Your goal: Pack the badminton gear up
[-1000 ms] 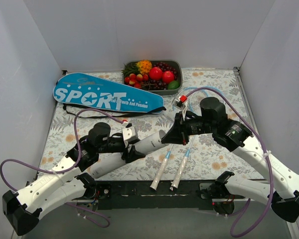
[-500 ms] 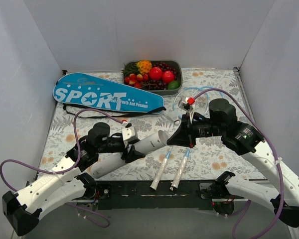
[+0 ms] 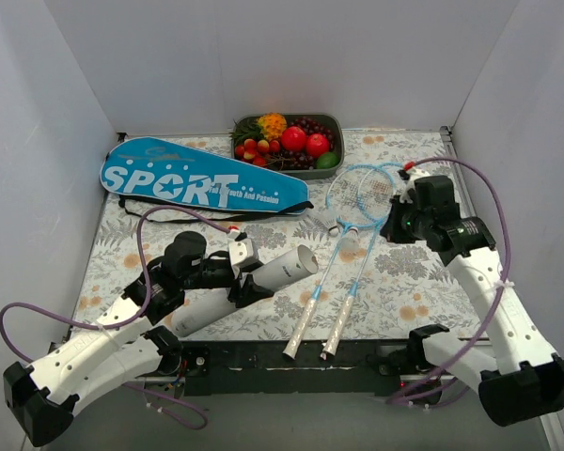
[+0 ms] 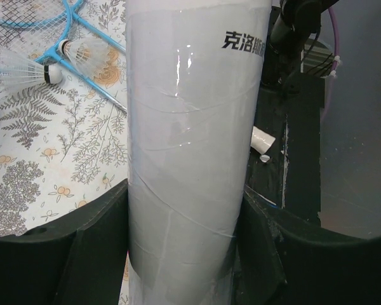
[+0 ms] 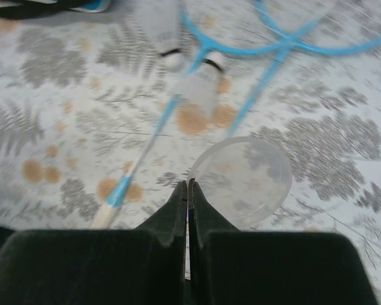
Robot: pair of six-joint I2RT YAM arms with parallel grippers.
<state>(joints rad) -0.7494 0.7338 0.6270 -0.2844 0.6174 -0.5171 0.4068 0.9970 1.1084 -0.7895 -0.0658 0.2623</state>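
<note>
My left gripper (image 3: 237, 277) (image 4: 187, 248) is shut on the white shuttlecock tube (image 3: 263, 280) (image 4: 190, 127), holding it tilted with its far end toward the rackets. Two light-blue rackets (image 3: 343, 254) (image 5: 197, 54) lie side by side on the floral mat, heads at the back, white handles (image 3: 301, 338) near the front edge. Two shuttlecocks (image 3: 354, 235) (image 5: 200, 86) (image 4: 82, 51) lie on the shafts. My right gripper (image 3: 392, 228) (image 5: 188, 184) is shut on the rim of a clear round lid (image 5: 244, 181), right of the racket heads. The blue "SPORT" bag (image 3: 202, 178) lies at the back left.
A grey tray (image 3: 336, 120) of colourful fruit stands at the back centre, just behind the racket heads. White walls close in the left, back and right. The black base rail (image 3: 291, 362) runs along the front edge by the racket handles.
My right arm has swung back and to the right with the lid, off the rackets, uncovering the racket heads and shuttlecocks. The left arm and tube have not moved.
</note>
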